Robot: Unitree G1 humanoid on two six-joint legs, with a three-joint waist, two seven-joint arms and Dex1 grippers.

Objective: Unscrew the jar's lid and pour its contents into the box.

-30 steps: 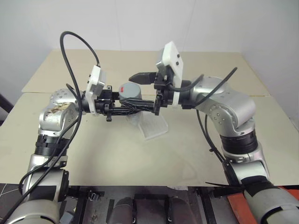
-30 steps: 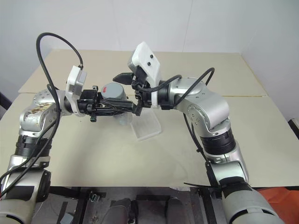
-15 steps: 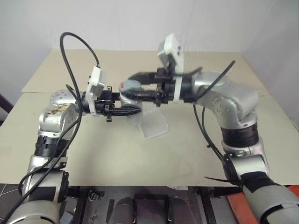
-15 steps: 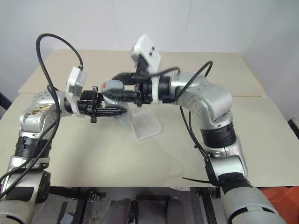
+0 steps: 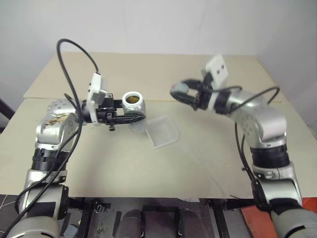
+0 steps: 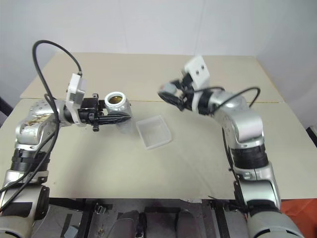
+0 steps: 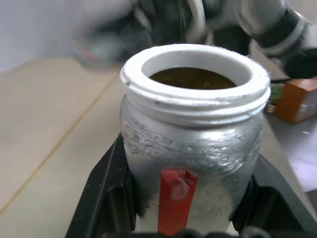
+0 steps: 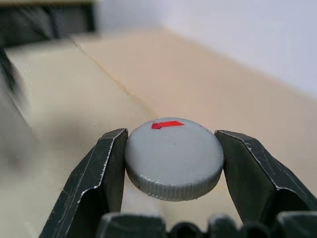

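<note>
Left eye view: the left gripper clamps the upright, open jar just left of and above the box on the tabletop, while the right gripper, pinching the lid, is off right.

The jar is scuffed silver with a white threaded rim and a red mark; the contents brown; the lid grey, red-marked; the box translucent white
</note>
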